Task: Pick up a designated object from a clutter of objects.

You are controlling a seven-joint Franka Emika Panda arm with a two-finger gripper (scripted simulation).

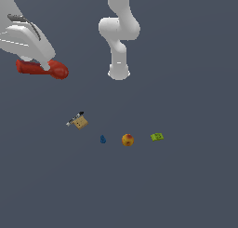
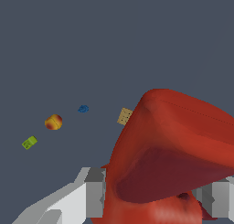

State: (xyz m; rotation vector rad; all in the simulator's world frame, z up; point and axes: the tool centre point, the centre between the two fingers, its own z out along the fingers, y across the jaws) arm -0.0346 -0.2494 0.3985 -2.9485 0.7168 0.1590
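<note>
The glossy red elongated object [image 1: 51, 69] hangs in the air at the exterior view's upper left, held by my gripper [image 1: 41, 65], which is shut on it. In the wrist view the red object [image 2: 173, 150] fills the frame between my grey fingers [image 2: 93, 195]. The other items lie far below on the floor: the tan boxy item with a black-white stick [image 1: 79, 121], the tiny blue piece [image 1: 102, 139], the orange-red ball [image 1: 128, 140] and the green flat block [image 1: 157, 137].
The arm's white base [image 1: 119, 72] stands at the back, with its links rising above it. In the wrist view the ball [image 2: 53, 122], blue piece [image 2: 83, 109], green block [image 2: 29, 142] and tan item [image 2: 124, 116] show small on the grey floor.
</note>
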